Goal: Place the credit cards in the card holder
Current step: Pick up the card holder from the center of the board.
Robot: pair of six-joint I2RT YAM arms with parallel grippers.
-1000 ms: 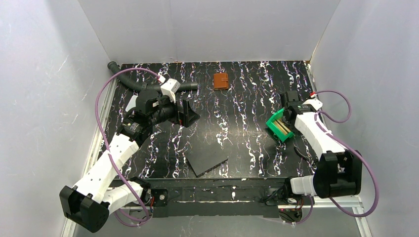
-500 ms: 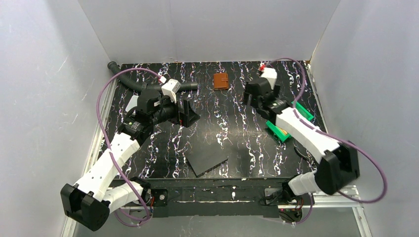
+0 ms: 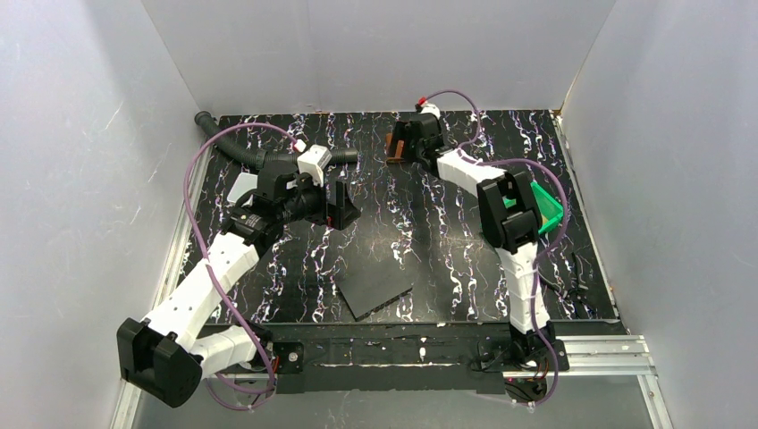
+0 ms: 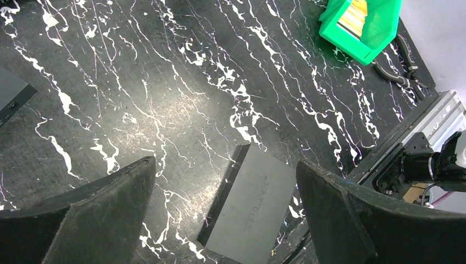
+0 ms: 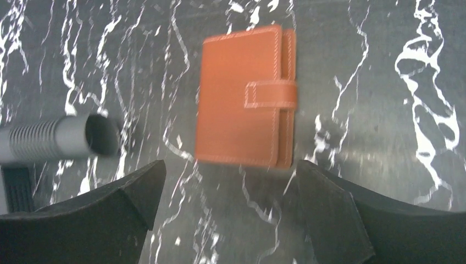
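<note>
Card holder [image 5: 242,96] shut, edges free; right end effector [image 5: 229,168] spread wide above, left end effector [image 4: 225,163] too.

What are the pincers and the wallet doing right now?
Left pincer open, empty. Right pincer open above closed card holder. Credit cards in green bin. Nothing blocking.

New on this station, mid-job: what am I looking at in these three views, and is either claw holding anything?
Two white robot arms work on a black marbled table. The overhead view shows both; the other two look out from each wrist, between its own dark fingers. The left gripper is open, facing a dark grey flat slab. The right gripper is open, close to the closed brown leather wallet. Orange-yellow cards sit in the green plastic bin. Nothing is held.
</note>
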